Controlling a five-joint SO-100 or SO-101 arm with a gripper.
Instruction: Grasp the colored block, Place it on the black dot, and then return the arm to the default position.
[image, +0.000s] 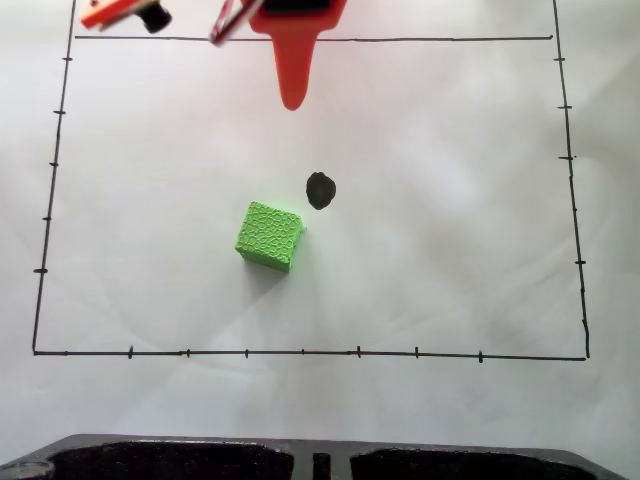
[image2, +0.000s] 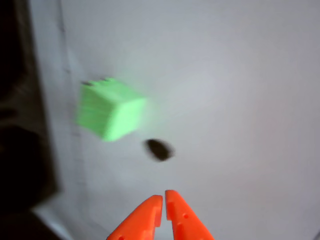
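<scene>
I count one green block and one black dot, the block just beside the dot. My end effector is nearly closed, holding nothing.

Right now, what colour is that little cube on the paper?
Bright green, with a crackled surface; the colored block shows best in the fixed view.

green block on white paper

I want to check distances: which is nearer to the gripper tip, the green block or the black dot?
The black dot; the green block lies farther from the gripper.
</scene>
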